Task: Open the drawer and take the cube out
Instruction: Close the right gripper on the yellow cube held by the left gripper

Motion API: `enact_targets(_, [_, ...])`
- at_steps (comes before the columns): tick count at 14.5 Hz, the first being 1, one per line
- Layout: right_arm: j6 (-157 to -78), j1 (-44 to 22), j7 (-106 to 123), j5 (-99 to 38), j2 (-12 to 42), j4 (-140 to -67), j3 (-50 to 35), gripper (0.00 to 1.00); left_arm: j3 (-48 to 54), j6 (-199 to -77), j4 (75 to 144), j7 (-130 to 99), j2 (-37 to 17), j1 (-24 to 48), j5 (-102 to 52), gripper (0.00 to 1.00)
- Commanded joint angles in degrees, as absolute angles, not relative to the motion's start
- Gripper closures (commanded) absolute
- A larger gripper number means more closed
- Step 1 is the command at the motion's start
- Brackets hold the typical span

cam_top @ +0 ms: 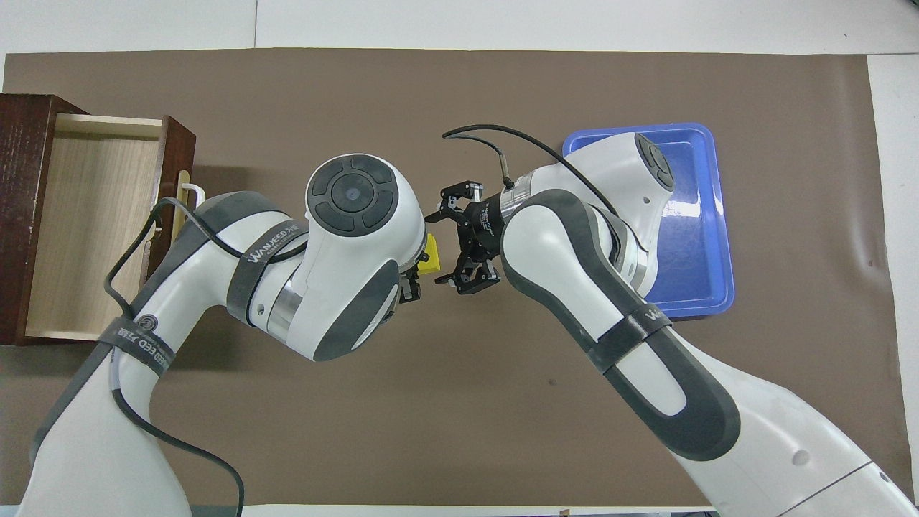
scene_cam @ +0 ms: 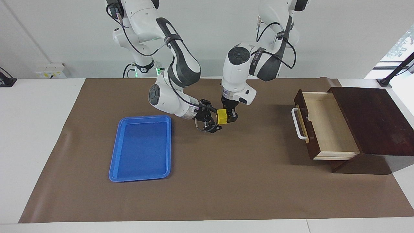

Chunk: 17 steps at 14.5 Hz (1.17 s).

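The left end effector (scene_cam: 226, 116) pinches the cube (scene_cam: 222, 116) in the air over the mat (scene_cam: 226, 181). The right end effector (scene_cam: 212, 119), spread wide, flanks it. The drawer (scene_cam: 323, 126) stands open.

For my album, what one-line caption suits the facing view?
Left pincer holds the yellow cube up to the open right pincer, between the blue tray and the emptied open drawer.

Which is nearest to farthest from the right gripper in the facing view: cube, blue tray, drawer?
From the right gripper, open beside the cube:
1. cube: held in the left gripper, above the mat's middle.
2. blue tray: on the mat, toward the right arm's end.
3. drawer: pulled open, at the left arm's end.
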<state>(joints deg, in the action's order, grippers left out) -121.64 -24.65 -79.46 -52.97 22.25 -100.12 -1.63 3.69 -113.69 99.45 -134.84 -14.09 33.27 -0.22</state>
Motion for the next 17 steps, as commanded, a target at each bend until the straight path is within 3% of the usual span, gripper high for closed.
enact_targets(1, [-122.26,-25.57,-79.28,-54.32,21.80,-100.99,-1.49,0.00,2.81,-114.96,100.55,-134.74,-13.54,34.28,0.70,1.00])
enact_targets(15, [-123.22,-26.63,-79.19,-54.40,21.71,-101.51,-1.49,0.00,2.81,-115.66,101.34,-134.21,-13.36,34.10,0.70,1.00])
enact_targets(16, [-123.22,-26.63,-79.28,-54.40,21.71,-101.51,-1.49,0.03,2.81,-115.49,101.16,-134.21,-13.36,34.10,0.70,1.00])
enact_targets(17, [-123.22,-26.54,-79.28,-54.40,21.71,-101.60,-1.49,0.16,2.81,-115.23,101.08,-134.21,-13.36,34.10,0.70,1.00])
